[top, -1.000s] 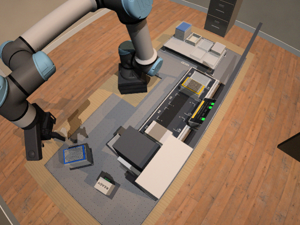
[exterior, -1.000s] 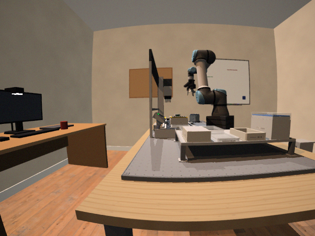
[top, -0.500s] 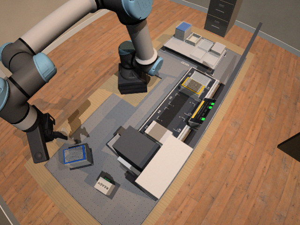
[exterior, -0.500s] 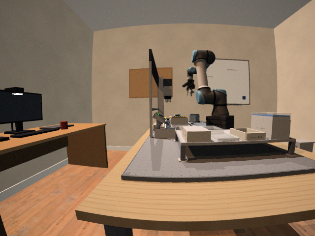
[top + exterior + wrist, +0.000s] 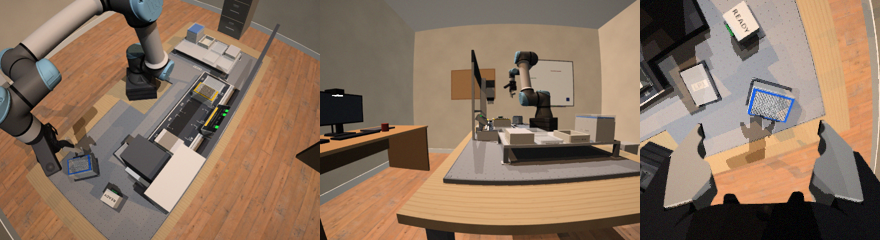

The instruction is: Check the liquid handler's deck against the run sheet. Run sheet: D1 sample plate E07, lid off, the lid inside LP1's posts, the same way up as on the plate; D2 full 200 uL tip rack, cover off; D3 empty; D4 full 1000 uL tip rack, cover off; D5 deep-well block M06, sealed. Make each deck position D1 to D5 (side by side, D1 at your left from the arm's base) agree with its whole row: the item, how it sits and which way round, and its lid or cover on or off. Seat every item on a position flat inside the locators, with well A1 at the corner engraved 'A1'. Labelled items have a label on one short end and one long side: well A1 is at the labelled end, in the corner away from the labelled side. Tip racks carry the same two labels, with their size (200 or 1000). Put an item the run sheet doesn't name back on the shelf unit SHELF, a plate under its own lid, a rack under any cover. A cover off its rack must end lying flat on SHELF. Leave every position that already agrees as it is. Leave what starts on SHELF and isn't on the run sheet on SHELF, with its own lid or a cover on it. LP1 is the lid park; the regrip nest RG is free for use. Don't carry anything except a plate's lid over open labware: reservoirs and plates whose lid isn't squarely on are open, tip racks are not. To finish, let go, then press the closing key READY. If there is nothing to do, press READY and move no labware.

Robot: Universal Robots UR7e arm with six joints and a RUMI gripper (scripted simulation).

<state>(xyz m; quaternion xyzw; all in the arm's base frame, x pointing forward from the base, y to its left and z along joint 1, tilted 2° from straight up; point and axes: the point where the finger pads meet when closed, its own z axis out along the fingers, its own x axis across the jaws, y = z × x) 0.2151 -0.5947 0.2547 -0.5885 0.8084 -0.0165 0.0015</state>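
Currently | end effector (image 5: 760, 145) released, nothing held | blue-rimmed tip rack (image 5: 770, 105) below-ahead | jaws to be squared before descent

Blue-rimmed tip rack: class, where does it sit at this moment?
In the top view the blue-rimmed tip rack sits on the grey mat at lower left, off the deck, up-left of the READY key; the open claw hovers beside it.
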